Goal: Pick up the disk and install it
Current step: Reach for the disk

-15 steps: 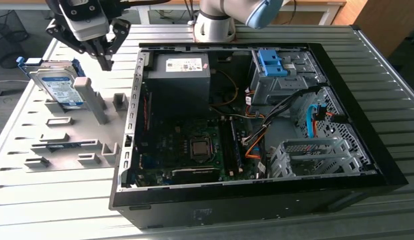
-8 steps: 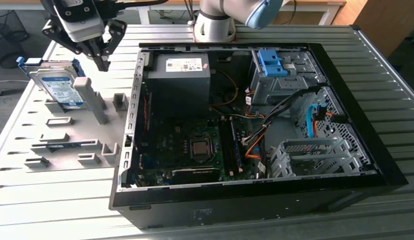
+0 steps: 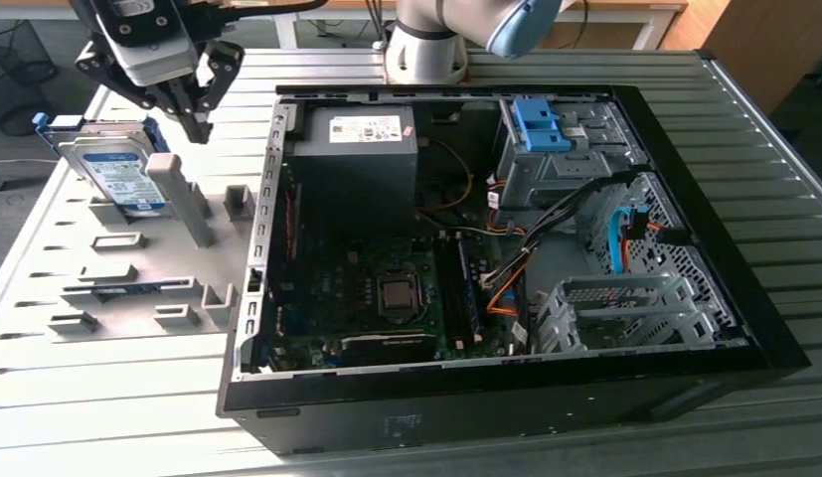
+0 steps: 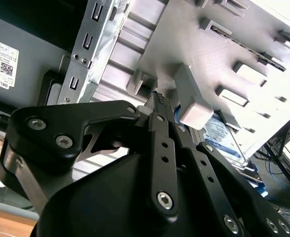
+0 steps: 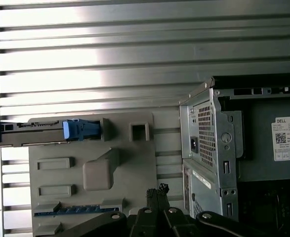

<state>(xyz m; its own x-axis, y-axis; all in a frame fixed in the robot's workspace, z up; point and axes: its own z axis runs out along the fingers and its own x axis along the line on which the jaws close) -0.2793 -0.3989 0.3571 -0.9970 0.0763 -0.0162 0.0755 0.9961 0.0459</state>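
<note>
In the exterior view, the gripper (image 3: 196, 124) hangs over the grey fixture plate (image 3: 145, 268) at the exterior view's left. Its black jaws are pressed together into one downward point. The disk (image 3: 119, 177) stands on edge in a slot of that plate, label facing out and blue rails along its edges. It sits beside the gripper's tip and below it, apart from the fingers. A tall grey post (image 3: 176, 194) rises from the plate just beside the disk. To the exterior view's right lies the open computer case (image 3: 782, 338) on the slatted metal table (image 3: 92, 417). Inside the case are a grey power supply (image 3: 355, 149), a motherboard (image 3: 384, 288) and a blue bracket (image 3: 541, 124) on top of the grey drive cage (image 3: 570, 164).

In the second wrist view, the gripper (image 4: 159, 101) shows its two fingers closed flat against each other. Their tip is near the grey post (image 4: 191, 101). The disk (image 4: 223, 132) shows its white-and-blue label beyond the post, partly hidden by the gripper's linkage. The fixture plate (image 4: 184, 39) and the case's metal edge (image 4: 88, 44) lie behind.

In the first wrist view, the gripper (image 5: 157, 191) is again closed, over the fixture plate (image 5: 130, 168). The disk (image 5: 33, 133) is seen edge-on, well apart from the fingertips. The case's rear corner (image 5: 209, 138) stands beside the plate.
</note>
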